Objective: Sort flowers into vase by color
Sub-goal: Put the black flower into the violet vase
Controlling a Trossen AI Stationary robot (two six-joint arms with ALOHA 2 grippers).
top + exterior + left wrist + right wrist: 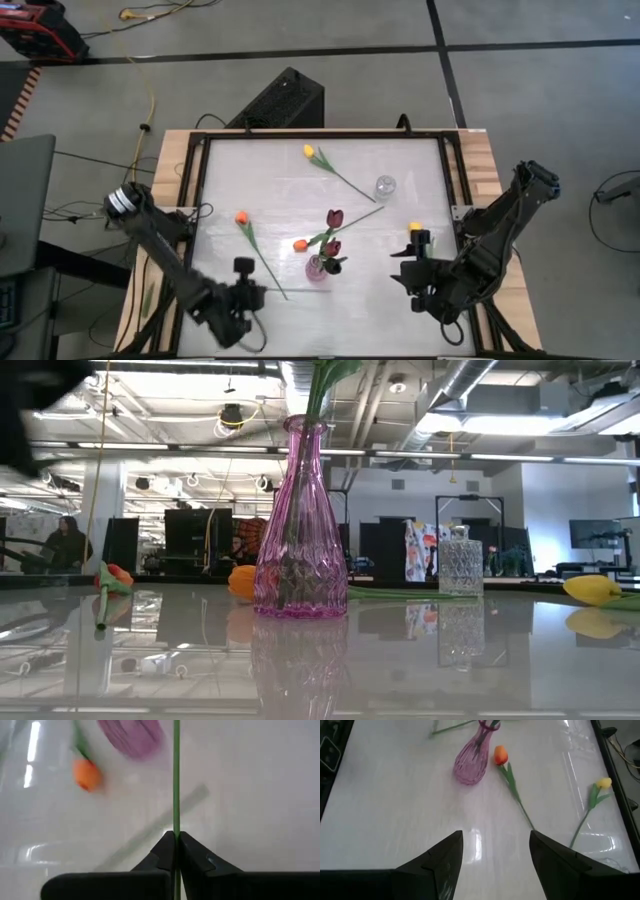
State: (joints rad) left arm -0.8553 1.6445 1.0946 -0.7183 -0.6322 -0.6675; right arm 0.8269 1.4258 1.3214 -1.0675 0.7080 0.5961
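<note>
The left gripper (175, 840) is closed on a green stem (176, 780) running straight ahead toward the purple vase (131, 737). The right gripper (495, 851) is held open, farther off.

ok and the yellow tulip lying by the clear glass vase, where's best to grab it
The yellow artificial tulip lies flat on the white table, so probably come straight down and pinch its thin green stem midway, fingers across its diagonal line.
</note>
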